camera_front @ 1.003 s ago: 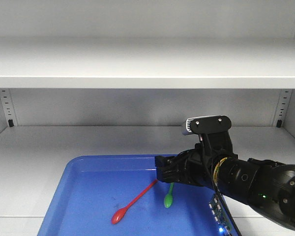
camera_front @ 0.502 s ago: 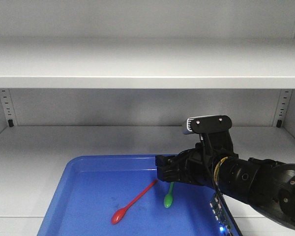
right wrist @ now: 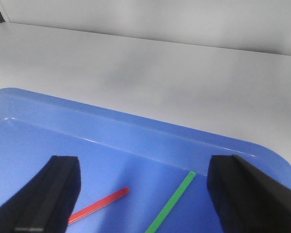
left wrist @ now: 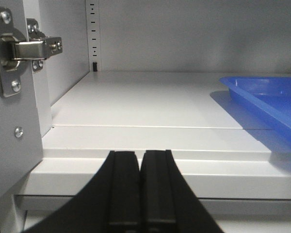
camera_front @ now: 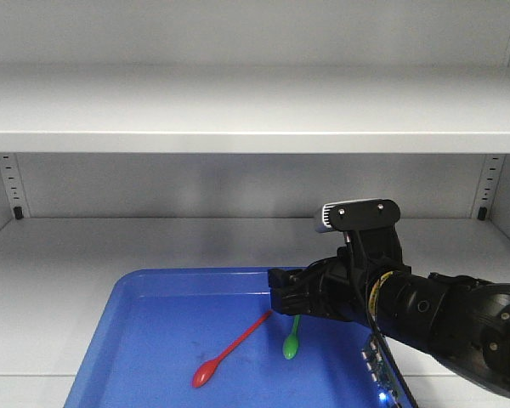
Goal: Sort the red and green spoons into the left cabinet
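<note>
On the lower shelf (camera_front: 85, 255) of the left cabinet sits a blue tray (camera_front: 153, 331). In it lie the red spoon (camera_front: 234, 347) and the green spoon (camera_front: 291, 342), side by side, bowls toward the front. My right gripper (camera_front: 279, 299) hovers over the handle ends, open and holding nothing. The right wrist view shows the red handle (right wrist: 99, 204) and green handle (right wrist: 172, 201) between the wide-apart fingers of the right gripper (right wrist: 145, 167). My left gripper (left wrist: 140, 155) is shut on nothing at the shelf's front edge, left of the tray (left wrist: 262, 92).
An upper shelf (camera_front: 255, 110) spans the cabinet above the tray. Perforated rails (camera_front: 14, 183) run up the back corners. A door hinge (left wrist: 19, 48) is fixed to the left wall beside my left gripper. Bare shelf (left wrist: 150, 107) lies between the left wall and the tray.
</note>
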